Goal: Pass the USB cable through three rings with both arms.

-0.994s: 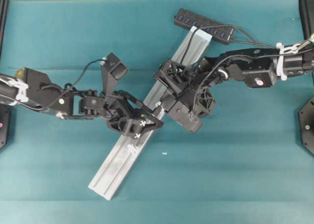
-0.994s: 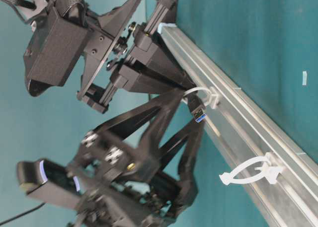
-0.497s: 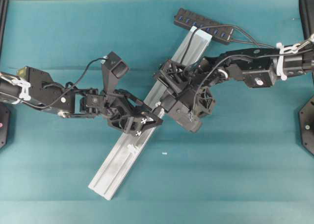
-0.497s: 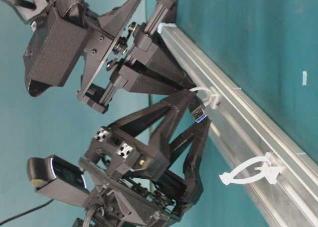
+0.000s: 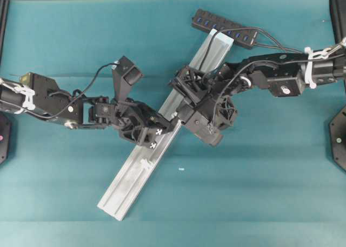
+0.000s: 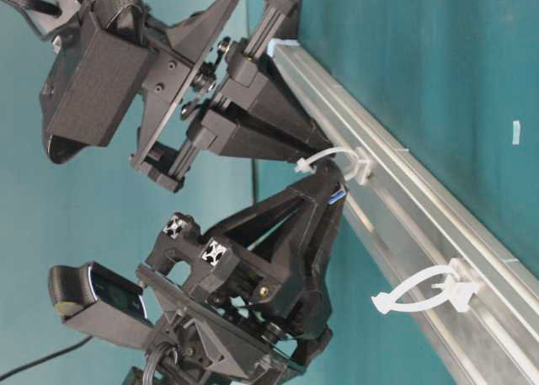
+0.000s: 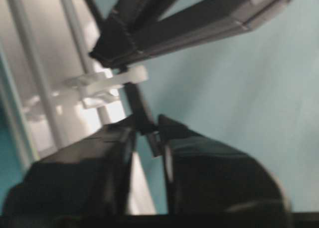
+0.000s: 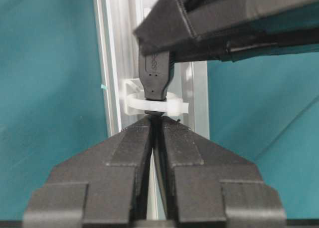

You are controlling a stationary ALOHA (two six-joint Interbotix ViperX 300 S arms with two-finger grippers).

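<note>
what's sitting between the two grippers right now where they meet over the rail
In the right wrist view, a white ring on the rail sits between the right gripper and left gripper, with the USB cable's plug poking through it.

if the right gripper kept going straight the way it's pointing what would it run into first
Probably the white ring just past the right gripper tips, with the USB plug poking through it. Beyond that, the left gripper is closed on the plug. Depth is hard to judge.

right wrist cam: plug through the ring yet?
Yes, the USB cable's plug sticks out past the white ring, pinched by the left gripper.
</note>
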